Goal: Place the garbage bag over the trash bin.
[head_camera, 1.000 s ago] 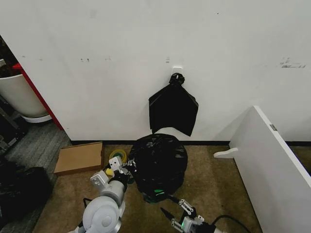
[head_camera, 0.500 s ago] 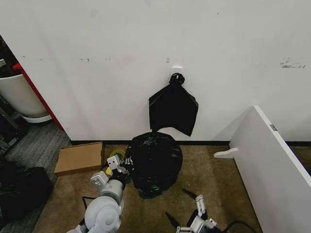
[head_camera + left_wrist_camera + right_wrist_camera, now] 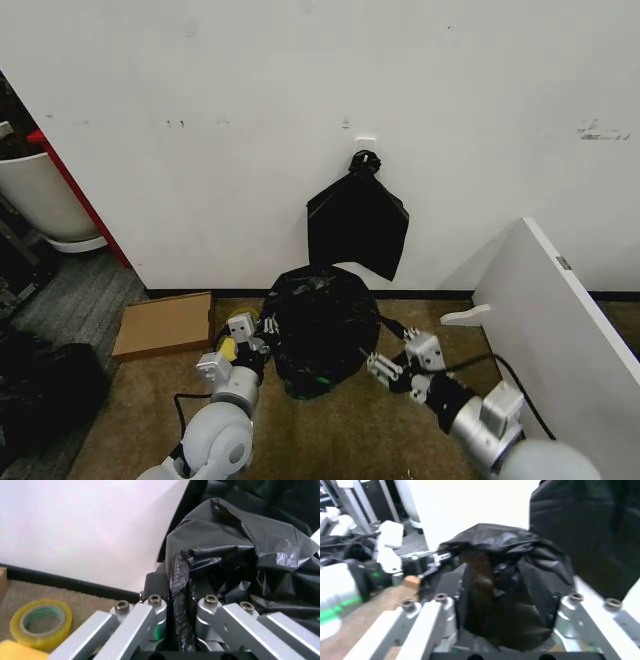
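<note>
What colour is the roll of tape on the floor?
Yellow, with a greenish inner ring; the roll of tape shows best in the left wrist view.

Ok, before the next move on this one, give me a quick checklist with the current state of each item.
1. Garbage bag draped over the trash bin: not ok, it hangs from the left gripper; the bin cannot be seen.
2. Left gripper holding the bag: ok, fingers pinch a fold of plastic at the bag's left side.
3. Right gripper on the bag: not ok, fingers spread wide at the bag's right side, nothing pinched.
4. Bag pulled fully down to the floor: cannot tell, a green spot shows at the bottom front.
5. Tape roll clear of the left gripper: ok, lying apart on the carpet.
</note>
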Robot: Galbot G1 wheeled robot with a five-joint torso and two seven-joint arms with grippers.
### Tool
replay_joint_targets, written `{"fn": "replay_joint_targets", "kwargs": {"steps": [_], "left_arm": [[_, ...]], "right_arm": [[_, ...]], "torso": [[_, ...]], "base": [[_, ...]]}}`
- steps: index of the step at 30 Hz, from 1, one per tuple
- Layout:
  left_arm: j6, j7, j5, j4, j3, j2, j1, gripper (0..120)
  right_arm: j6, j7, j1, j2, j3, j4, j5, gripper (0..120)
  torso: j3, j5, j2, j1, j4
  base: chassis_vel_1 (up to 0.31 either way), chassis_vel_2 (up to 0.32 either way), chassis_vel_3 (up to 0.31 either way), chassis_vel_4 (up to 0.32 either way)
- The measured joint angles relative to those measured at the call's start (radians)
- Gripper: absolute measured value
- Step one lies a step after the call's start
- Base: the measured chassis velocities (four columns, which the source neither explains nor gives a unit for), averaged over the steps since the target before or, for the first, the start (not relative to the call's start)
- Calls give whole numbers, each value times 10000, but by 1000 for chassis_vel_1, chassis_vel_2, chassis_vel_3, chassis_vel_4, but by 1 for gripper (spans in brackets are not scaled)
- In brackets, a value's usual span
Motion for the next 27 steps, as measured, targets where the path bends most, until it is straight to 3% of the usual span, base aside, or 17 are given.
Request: {"fn": "replay_joint_targets", "kwargs": {"steps": [1, 7, 12, 16, 19, 27], "left_arm": [[0, 0, 0, 0, 0, 0, 0, 4], [-15, 51, 431, 176, 204, -162, -139, 4], [-44, 122, 856, 204, 334, -142, -163, 4], [-127, 212, 1216, 215, 407, -105, -160, 4], [-147, 252, 1568, 226, 628, -129, -177, 4], [-240, 345, 2280, 305, 820, -268, -153, 4]], "right_arm": [[0, 0, 0, 0, 0, 0, 0, 39], [-1070, 736, 1118, 377, -416, -6, 1313, 12], [-1579, 1293, 1817, 272, -666, -229, 2250, 0], [-2047, 1890, 2510, 114, -957, -483, 3222, 0], [-2856, 3471, 4591, 420, -2318, -1242, 4767, 0], [-3986, 4964, 6285, 1473, -4319, -2775, 4581, 0]], "torso": [[0, 0, 0, 0, 0], [0, 2, 0, 0, 0], [0, 1, 0, 0, 1], [0, 0, 0, 0, -1], [0, 0, 0, 0, 2], [0, -1, -1, -1, 0]], "base": [[0, 0, 0, 0], [0, 0, 0, 0], [0, 0, 0, 0], [0, 0, 0, 0], [0, 0, 0, 0], [0, 0, 0, 0]]}}
